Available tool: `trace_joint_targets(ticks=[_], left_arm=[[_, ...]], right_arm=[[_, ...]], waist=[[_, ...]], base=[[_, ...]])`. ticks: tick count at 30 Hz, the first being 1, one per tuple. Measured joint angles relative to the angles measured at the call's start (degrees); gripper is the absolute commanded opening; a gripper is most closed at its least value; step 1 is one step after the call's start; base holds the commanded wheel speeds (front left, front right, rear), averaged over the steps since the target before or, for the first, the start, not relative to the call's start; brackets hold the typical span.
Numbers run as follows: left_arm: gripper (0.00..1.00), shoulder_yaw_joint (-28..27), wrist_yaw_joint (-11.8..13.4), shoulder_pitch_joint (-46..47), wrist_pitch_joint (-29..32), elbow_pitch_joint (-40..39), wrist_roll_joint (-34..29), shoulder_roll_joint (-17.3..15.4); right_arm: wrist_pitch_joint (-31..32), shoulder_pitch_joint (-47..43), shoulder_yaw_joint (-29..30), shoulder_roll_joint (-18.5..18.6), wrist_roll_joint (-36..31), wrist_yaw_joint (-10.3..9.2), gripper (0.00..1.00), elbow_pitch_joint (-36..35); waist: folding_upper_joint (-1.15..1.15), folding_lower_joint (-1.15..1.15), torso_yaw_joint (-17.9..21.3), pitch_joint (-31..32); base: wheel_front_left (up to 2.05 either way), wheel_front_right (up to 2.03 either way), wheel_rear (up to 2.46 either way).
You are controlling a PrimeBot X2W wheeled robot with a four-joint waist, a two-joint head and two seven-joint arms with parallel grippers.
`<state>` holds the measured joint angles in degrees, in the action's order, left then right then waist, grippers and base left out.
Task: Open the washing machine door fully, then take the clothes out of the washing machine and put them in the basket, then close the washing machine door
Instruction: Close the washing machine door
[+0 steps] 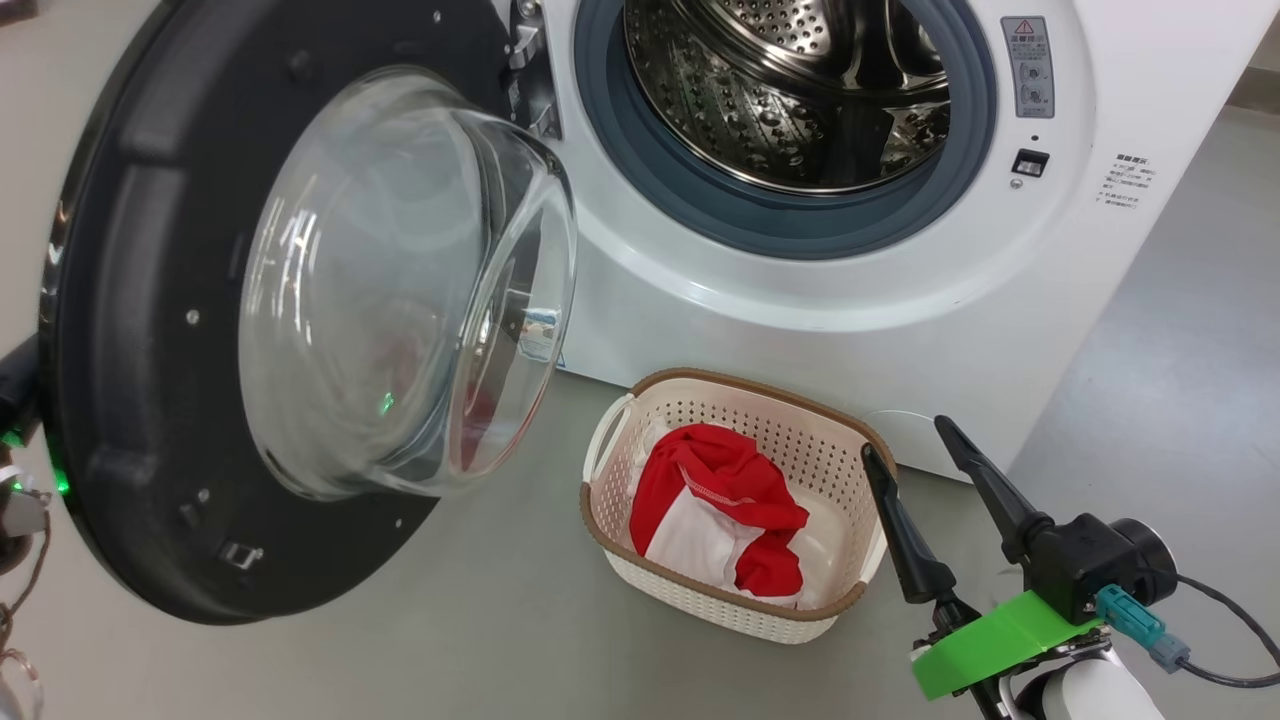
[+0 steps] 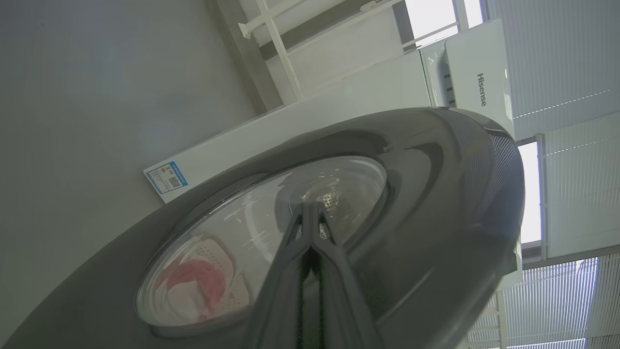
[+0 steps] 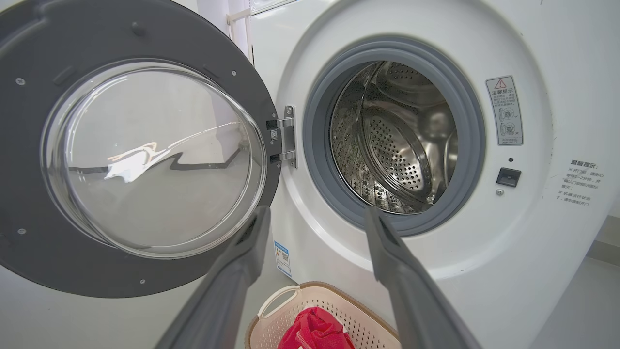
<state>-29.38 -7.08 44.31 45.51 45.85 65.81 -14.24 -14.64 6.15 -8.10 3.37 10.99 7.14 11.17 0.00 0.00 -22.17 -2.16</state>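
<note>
The washing machine door point(image 1: 130, 300) stands swung open to the left, its glass bowl bulging toward me. Inside the washing machine point(image 1: 800, 320) the steel drum point(image 1: 780, 90) shows no fabric. The red and white clothes point(image 1: 720, 500) lie in the basket point(image 1: 760, 385) on the floor in front of the machine. My right gripper point(image 1: 912, 452) hangs open and empty just right of the basket; in its wrist view my right gripper point(image 3: 317, 213) points at the drum point(image 3: 397, 140). My left gripper point(image 2: 310, 213) is shut, tips close against the outer face of the door point(image 2: 436, 194).
Grey floor point(image 1: 500, 640) spreads around the basket. The door latch slot point(image 1: 1030, 162) and a warning sticker point(image 1: 1028, 65) sit right of the drum opening. A cable point(image 1: 1225, 610) trails from my right wrist. A window with blinds point(image 2: 571, 58) lies behind the machine.
</note>
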Motion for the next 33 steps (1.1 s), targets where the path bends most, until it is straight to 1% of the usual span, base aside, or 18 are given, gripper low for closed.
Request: trace_joint_targets(ticks=[4, 8, 12, 16, 23, 28, 30, 32, 33], left_arm=[[0.0, -0.1, 0.0, -1.53, 1.62, -3.5, 1.25, 1.51], [0.0, -0.26, 0.13, -3.18, 3.53, -7.54, 3.42, 3.76], [0.0, 0.65, 1.79, -5.09, 4.61, -11.96, 3.27, 5.98], [0.0, 1.09, 2.69, -6.21, 6.0, -16.45, 4.02, 8.26], [0.0, 2.43, 4.94, -9.23, 8.29, -24.14, 6.69, 11.27], [0.0, 4.86, 5.82, -11.37, 8.91, -28.62, 8.14, 12.06], [0.0, 6.41, 6.14, -12.49, 8.73, -29.67, 8.29, 12.16], [0.0, 7.94, 6.72, -13.43, 8.09, -30.26, 9.82, 12.36], [0.0, 7.94, 6.72, -13.43, 8.09, -30.26, 9.82, 12.36]], right_arm=[[0.0, 0.0, 0.07, -0.08, 0.0, 0.0, 1.0, -0.01], [0.0, 0.0, 0.26, -0.1, 0.0, 0.0, 1.0, -0.02], [0.0, 0.0, 0.94, -0.14, 0.0, 0.0, 1.0, -0.1], [0.0, 0.0, 1.69, -0.16, -0.09, 0.0, 1.0, -0.13], [0.0, 0.02, 1.76, -0.21, -0.09, 0.0, 1.0, -0.12], [0.0, 0.04, 1.81, -0.23, -0.09, 0.0, 1.0, -0.1], [0.0, 0.05, 1.92, -0.23, -0.09, 0.0, 1.0, -0.1], [0.0, 0.05, 2.03, -0.24, -0.09, 0.0, 1.0, -0.09], [0.0, 0.05, 2.03, -0.24, -0.09, 0.0, 1.0, -0.09]], waist=[[0.0, 0.0, -0.14, -0.2], [0.0, 0.0, -0.24, -0.56], [0.0, 0.0, -0.63, -0.92], [0.0, 0.0, -1.1, -1.44], [0.0, 0.0, -1.49, -2.12], [0.0, 0.0, -1.49, -2.49], [0.0, 0.0, -1.58, -2.5], [0.0, 0.0, -1.7, -2.52], [0.0, 0.0, -1.7, -2.52]], base=[[0.0, 0.0, 0.0], [0.0, 0.0, 0.0], [0.0, 0.0, 0.0], [0.0, 0.0, 0.0], [0.0, 0.0, 0.0], [0.0, 0.0, 0.0], [0.0, 0.0, 0.0], [0.0, 0.0, 0.0], [0.0, 0.0, 0.0]])
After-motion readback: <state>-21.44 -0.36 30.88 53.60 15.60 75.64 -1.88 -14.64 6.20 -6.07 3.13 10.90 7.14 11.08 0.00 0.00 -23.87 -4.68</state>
